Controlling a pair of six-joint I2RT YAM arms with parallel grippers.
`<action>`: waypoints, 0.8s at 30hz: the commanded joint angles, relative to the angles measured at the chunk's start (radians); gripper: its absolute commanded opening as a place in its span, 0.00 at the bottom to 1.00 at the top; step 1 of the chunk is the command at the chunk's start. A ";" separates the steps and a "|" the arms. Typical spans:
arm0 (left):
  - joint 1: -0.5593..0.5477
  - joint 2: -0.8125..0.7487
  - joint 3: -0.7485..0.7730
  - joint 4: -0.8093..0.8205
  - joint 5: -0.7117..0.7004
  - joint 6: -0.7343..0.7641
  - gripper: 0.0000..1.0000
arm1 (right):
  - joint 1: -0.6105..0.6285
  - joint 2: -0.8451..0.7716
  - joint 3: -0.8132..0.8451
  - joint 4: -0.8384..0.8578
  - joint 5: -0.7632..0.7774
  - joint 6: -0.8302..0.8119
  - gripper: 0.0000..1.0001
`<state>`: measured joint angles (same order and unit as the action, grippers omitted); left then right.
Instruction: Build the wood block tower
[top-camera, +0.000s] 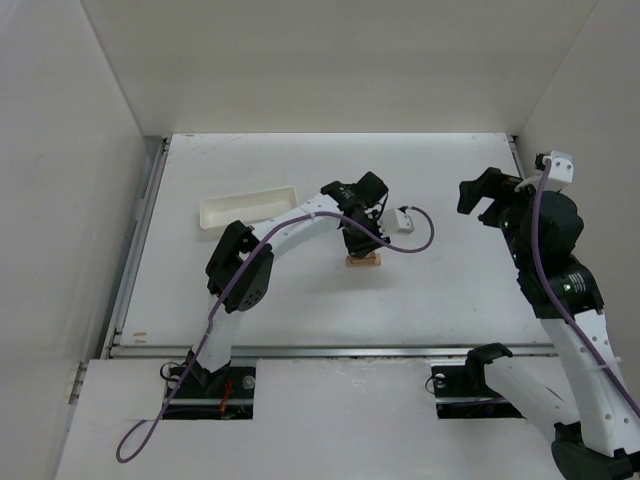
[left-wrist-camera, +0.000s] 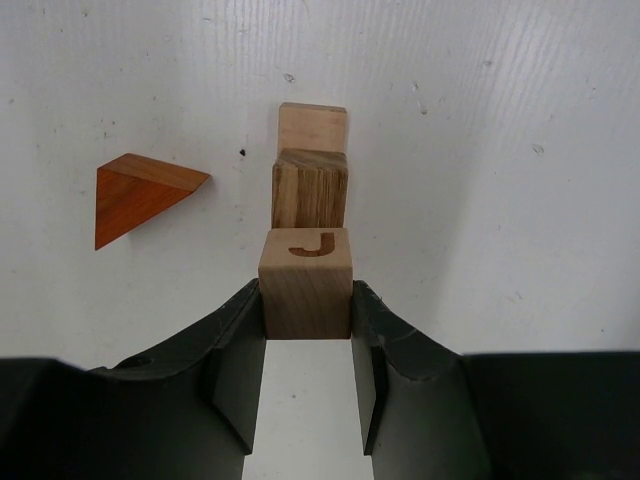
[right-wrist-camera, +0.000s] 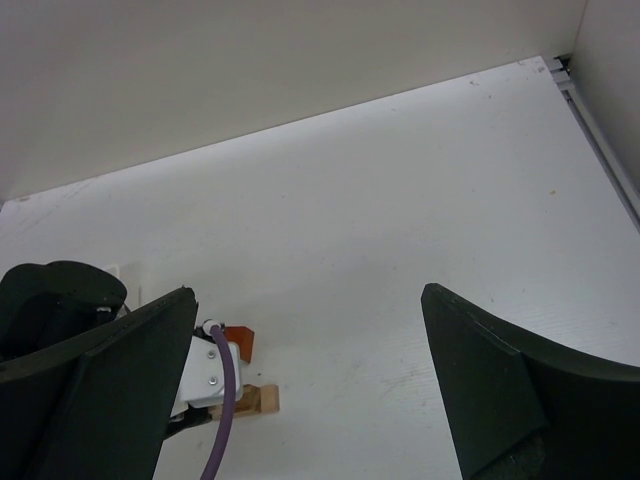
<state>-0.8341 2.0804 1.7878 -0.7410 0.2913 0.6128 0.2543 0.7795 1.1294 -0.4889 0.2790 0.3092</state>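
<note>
Two claw fingers (left-wrist-camera: 238, 375) pinch J block (left-wrist-camera: 306, 285).

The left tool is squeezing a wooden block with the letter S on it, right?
No, the letter is a J, not an S. The left wrist view shows the left tool squeezing the wooden block with a J on it.

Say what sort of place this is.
Likely a lab robot test cell: white walls box in the table, left arm and right arm are bolted at its edge, the left pincer grips a lettered wooden block.
</note>
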 joint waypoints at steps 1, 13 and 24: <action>0.000 0.000 -0.001 -0.028 -0.012 0.031 0.08 | -0.006 -0.011 0.003 0.012 0.012 -0.012 1.00; 0.000 0.009 -0.001 -0.028 -0.003 0.041 0.08 | -0.006 -0.011 -0.006 0.012 0.012 -0.012 1.00; 0.000 0.018 -0.013 0.000 -0.003 0.018 0.09 | -0.006 -0.011 -0.006 0.012 0.012 -0.012 1.00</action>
<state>-0.8341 2.1063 1.7859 -0.7452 0.2798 0.6350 0.2543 0.7792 1.1282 -0.4896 0.2802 0.3092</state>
